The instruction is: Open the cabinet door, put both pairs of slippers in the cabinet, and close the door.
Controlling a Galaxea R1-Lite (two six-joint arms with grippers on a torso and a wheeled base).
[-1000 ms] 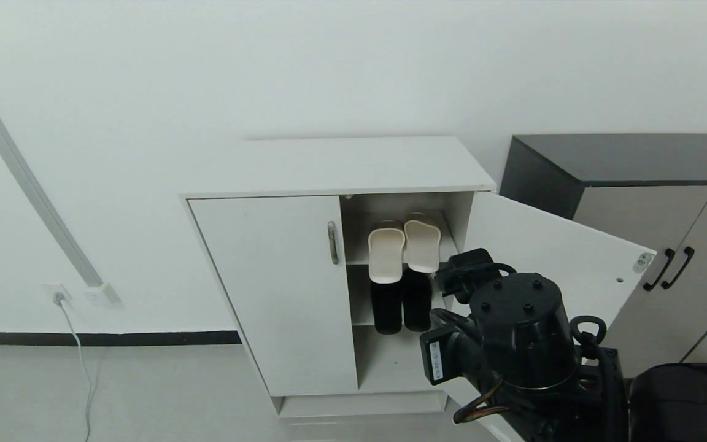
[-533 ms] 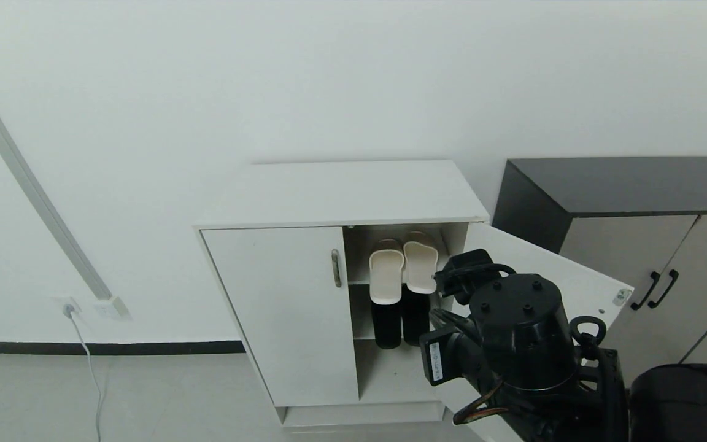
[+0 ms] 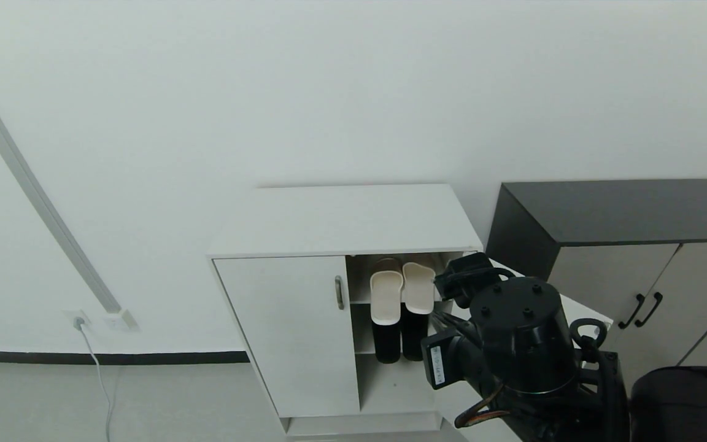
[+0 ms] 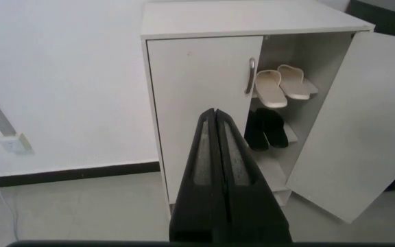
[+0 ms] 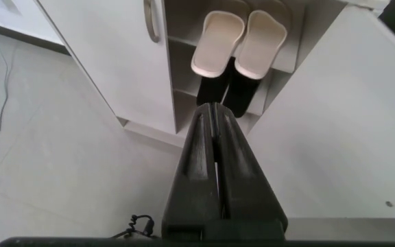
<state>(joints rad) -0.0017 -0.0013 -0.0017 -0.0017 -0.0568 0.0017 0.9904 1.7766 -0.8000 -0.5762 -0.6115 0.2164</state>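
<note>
Nearest: 2 grippers. L gripper clenched, fingers flat together, nothing held, pointed at the cabinet front, apart from it. R gripper likewise pressed closed on nothing, aimed at the open bay, no contact w/ door or shelves.

Below & around: smooth pale grey floor, running up to the cabinet plinth.

Next: 1 white cabinet, 2 doors. L door shut, 1 metal handle at its inner edge. R door swung wide open toward robot's right, free edge well clear of the frame, bay fully exposed between door & centre edge.

Inside the R bay: 2 prs of slippers, 4 in all. White slippers side by side on upper shelf, heels poking out past shelf front. Black slippers side by side on the shelf directly beneath, heels also past the edge. One more compartment under them.

Right of it, just beside: 1 grey cabinet, dark top, dark handles.

Farthest: plain white wall, black skirting strip at floor line, 1 slanted trunking strip, 1 socket w/ white cable hanging to the floor.
</note>
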